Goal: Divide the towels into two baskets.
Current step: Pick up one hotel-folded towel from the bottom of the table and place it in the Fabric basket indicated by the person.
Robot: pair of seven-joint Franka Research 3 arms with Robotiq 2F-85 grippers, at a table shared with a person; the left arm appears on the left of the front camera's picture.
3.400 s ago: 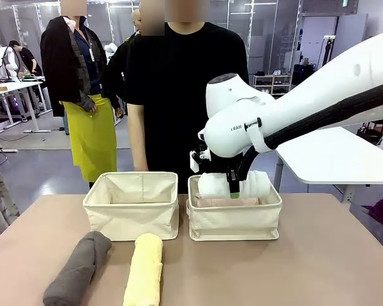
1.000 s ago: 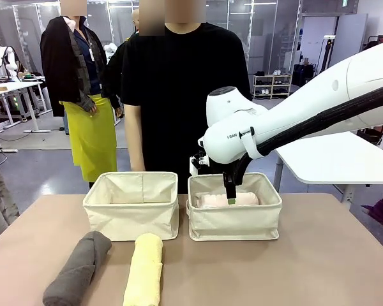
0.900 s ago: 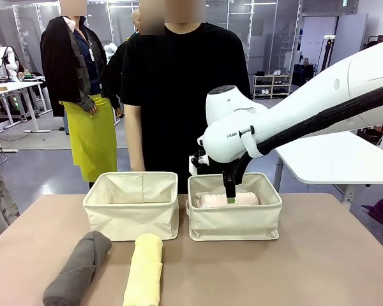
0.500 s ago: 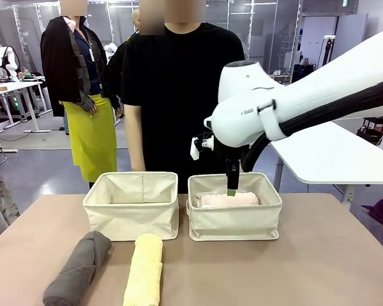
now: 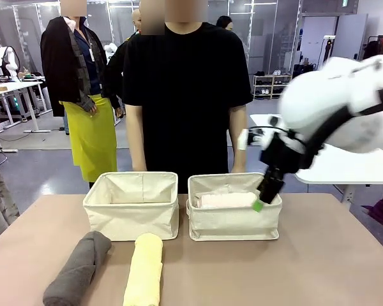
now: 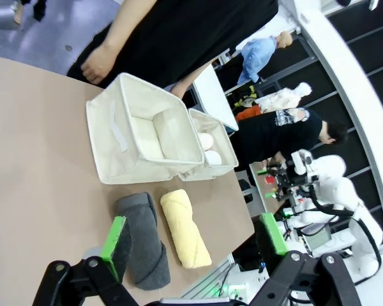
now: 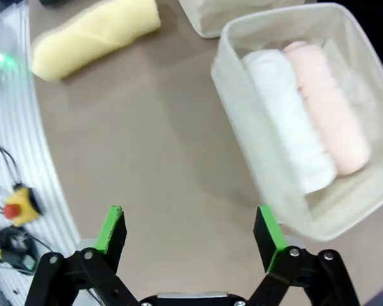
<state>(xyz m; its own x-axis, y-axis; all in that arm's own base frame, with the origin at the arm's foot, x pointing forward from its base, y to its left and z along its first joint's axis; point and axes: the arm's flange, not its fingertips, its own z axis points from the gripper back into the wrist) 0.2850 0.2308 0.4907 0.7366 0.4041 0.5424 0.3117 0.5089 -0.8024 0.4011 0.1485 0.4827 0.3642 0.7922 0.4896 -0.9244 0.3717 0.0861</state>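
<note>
While both tools hang spread wide and empty, the unsorted towels sit closest to the robot. The dark grey towel and the pale yellow towel lie just beside each other on the counter, near its front edge and toward the robot's left. Their long axes run roughly from that edge toward the baskets, the grey one slanting a little. Seen from the left tool, the grey roll lies just ahead and below, nearer one pad, with the yellow one beside it. Both run lengthwise along the view, so I judge the jaws would close across a roll's width with little turning. The left arm looks much the nearer.

Beyond the rolls stands the left basket, open-mouthed with nothing inside, almost straight behind them. The right basket just beside it holds the white towel and the pale pink towel, lying parallel. The right tool hovers off that basket's outer corner over bare counter, well apart from the loose rolls. A person stands at the far side behind the baskets, arms down.
</note>
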